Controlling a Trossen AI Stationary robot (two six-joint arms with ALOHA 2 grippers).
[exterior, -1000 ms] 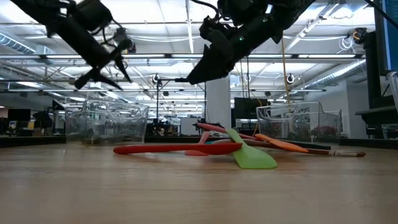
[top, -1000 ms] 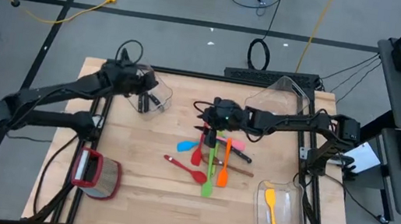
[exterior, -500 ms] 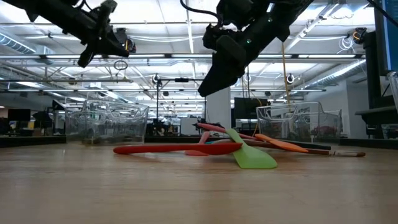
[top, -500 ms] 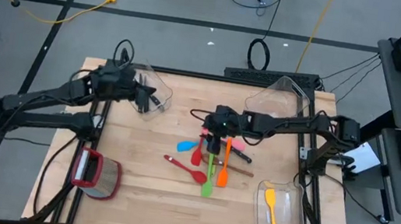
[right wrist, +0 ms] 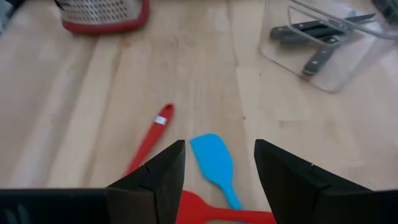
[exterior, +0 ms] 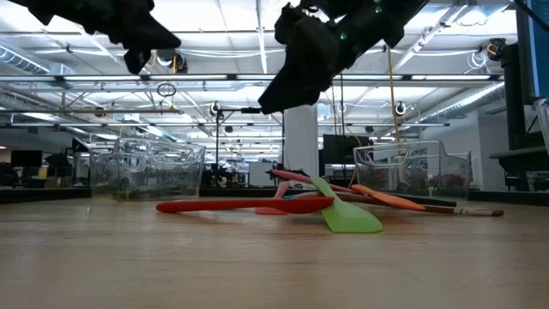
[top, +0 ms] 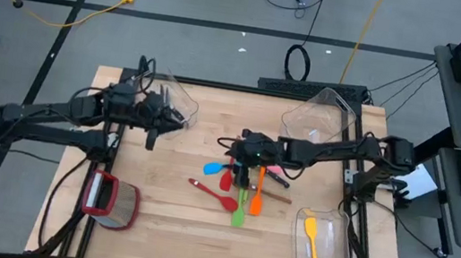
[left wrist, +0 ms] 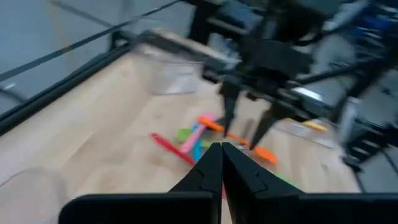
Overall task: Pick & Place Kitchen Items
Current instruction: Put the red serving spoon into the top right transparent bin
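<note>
Right tool (right wrist: 214, 168): fingers spread, empty, above blue spatula (right wrist: 214, 163) in utensil pile ctr of counter (top: 171, 229). Left tool (left wrist: 221, 163): pressed together, empty, near knife bin (top: 175, 103) at 10 o'clock.

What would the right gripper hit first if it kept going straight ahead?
Likely the light blue silicone spatula: it lies between the right gripper's open fingers, just ahead. Height above it is unclear.

Near the middle of the table (top: 171, 229) lies a loose pile of utensils: a long red spoon (top: 214, 194), a green spatula (top: 240, 204), an orange spatula (top: 258, 192), a blue spatula (right wrist: 215, 163) and a pink one (top: 272, 166), crossing and touching. A yellow spatula (top: 312, 246) lies near the table's front right corner. Black-handled knives (right wrist: 320, 38) lie near the back left corner.
</note>
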